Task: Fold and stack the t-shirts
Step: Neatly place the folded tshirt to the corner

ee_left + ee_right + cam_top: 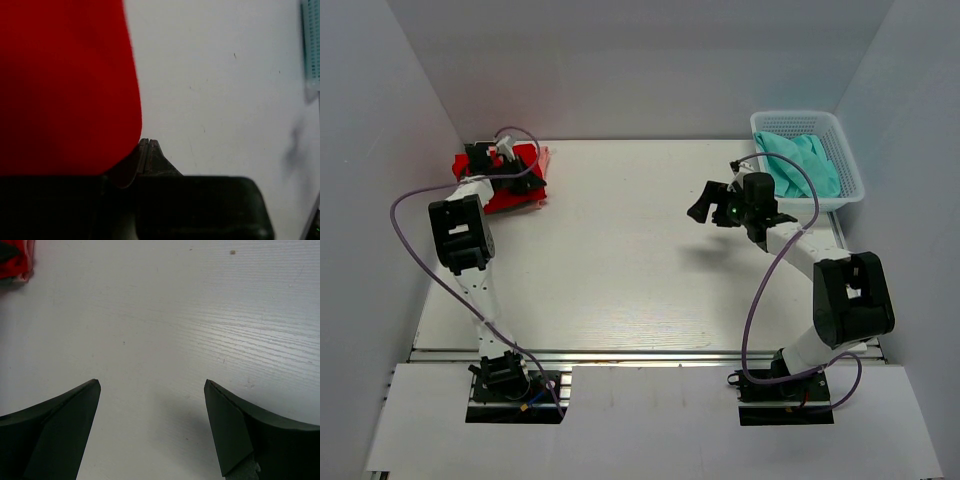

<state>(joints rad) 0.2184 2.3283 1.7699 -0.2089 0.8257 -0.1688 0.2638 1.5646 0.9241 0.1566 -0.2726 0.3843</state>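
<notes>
Basket (848, 160) one — red t-shirt (523, 190) one.

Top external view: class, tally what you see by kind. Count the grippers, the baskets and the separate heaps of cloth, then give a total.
Grippers: 2 (left gripper, right gripper)
Baskets: 1 (white basket)
Cloth heaps: 2 (red-topped stack, teal cloth heap in the basket)
Total: 5
</notes>
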